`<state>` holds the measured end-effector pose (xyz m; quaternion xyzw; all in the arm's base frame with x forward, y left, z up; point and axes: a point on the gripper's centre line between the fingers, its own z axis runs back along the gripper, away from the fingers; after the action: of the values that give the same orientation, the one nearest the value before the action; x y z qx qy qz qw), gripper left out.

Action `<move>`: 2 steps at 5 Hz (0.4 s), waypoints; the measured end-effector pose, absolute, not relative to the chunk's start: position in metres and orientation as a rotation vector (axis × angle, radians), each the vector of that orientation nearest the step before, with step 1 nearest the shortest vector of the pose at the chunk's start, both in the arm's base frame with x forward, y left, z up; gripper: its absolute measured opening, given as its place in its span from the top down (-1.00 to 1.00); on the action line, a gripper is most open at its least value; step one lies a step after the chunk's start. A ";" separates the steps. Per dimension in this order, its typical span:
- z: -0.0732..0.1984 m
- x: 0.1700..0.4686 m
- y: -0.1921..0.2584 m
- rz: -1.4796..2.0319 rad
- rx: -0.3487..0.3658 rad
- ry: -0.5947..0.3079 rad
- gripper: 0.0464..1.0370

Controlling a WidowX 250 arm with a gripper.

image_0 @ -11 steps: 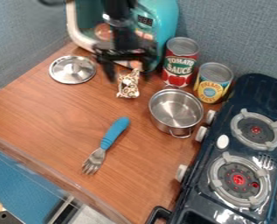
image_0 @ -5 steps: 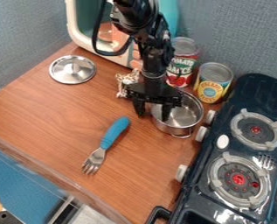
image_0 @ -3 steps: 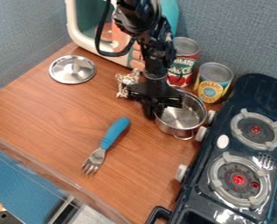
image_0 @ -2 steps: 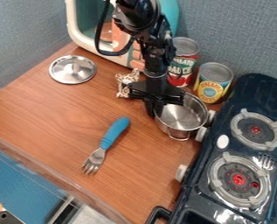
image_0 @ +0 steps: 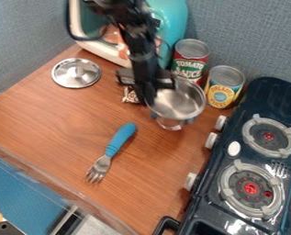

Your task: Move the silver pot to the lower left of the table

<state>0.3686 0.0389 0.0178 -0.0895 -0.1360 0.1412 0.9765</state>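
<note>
Silver pot [image_0: 183,102], clamped at its left rim by the gripper [image_0: 148,99] above the table [image_0: 55,121] near the red-labelled can [image_0: 189,62], looks light, stiff and slick, so the rim suits a firm pinch.

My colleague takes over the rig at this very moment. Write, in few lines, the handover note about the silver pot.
Black two-finger hand: closed on the left rim of the round silver metal pot.
Pot: near the two cans, seemingly raised off the brown wooden table.
Done: pot grasped.
Left: carry it to the table's lower left, set it down, release. The blue-handled metal fork may be in the way.
</note>
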 end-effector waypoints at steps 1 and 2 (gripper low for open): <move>0.046 0.351 0.065 0.311 -0.157 -0.332 0.96; 0.054 0.325 0.090 0.378 -0.115 -0.314 0.96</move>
<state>0.3251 0.0897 0.0538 -0.0571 -0.1556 0.1869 0.9683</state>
